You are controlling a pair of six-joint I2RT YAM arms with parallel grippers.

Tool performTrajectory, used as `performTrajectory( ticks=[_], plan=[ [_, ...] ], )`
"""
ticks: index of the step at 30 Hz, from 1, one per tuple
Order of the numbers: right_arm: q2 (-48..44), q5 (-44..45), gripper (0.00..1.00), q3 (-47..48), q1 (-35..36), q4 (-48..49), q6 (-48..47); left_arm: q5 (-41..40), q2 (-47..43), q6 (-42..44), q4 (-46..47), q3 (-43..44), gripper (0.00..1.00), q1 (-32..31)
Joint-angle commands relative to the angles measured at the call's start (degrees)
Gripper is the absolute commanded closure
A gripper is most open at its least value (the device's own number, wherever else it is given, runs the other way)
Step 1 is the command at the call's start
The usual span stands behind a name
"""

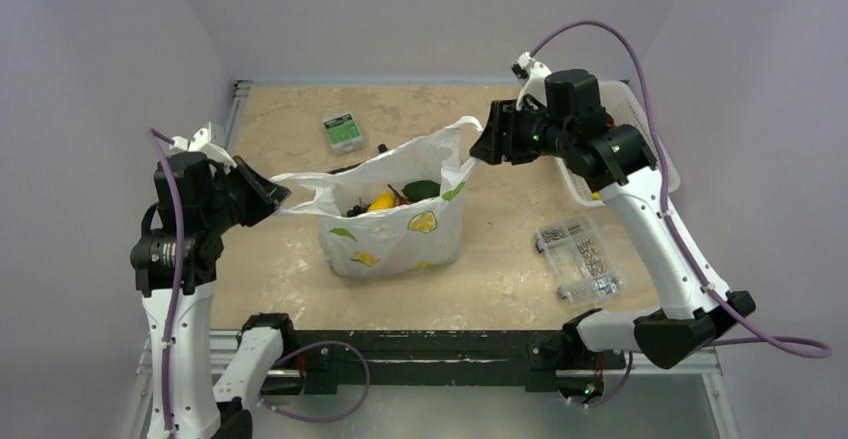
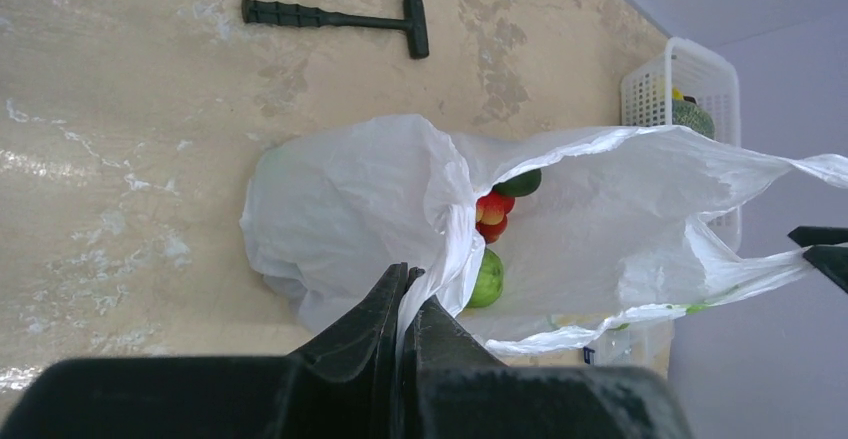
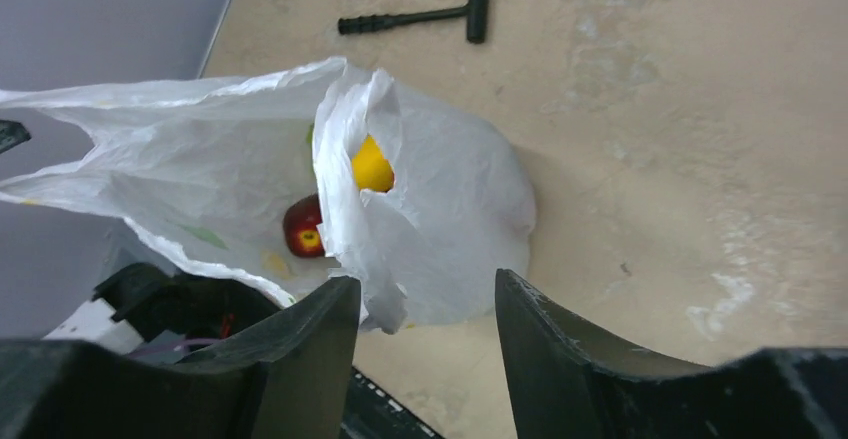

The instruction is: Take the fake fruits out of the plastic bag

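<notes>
The left arm (image 1: 185, 319) is raised upright from its base, with the wrist bent toward the table centre. The left gripper (image 2: 410, 281) is closed, and a fold of the bag (image 2: 340, 209) is pinched between its fingers. The right arm (image 1: 650, 239) is extended up and forward, with the forearm slanted inward and the wrist turned left. The right gripper (image 3: 428, 294) is held with its jaws parted, and no part of the bag is clamped. Both grippers are held above the table, well apart, facing each other.
</notes>
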Motion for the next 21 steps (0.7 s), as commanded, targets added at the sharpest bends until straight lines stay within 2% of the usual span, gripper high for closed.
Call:
performTrajectory(
  ticks=[1,6,12,15,21],
  plan=[
    [-0.8,16.3,0.43,10.1,1.5,-5.8,-5.5,3.8,-0.4,1.8,2.6,-0.1,1.0,0.6],
    [3.8,20.8,0.3,23.1,6.4,-7.6,-6.9,5.1,0.3,1.8,3.0,-0.5,1.0,0.5],
    [14.4,24.6,0.27,40.0,18.8,-8.3,-6.7,6.6,0.7,2.0,3.9,-1.4,1.0,0.6],
    [17.6,23.7,0.29,39.1,25.0,-5.5,-5.8,7.2,1.6,2.5,3.4,-1.4,1.0,0.5],
    [17.8,23.1,0.54,25.1,30.5,5.3,-3.9,6.5,1.3,4.3,2.2,-1.6,1.0,0.6]
  ],
)
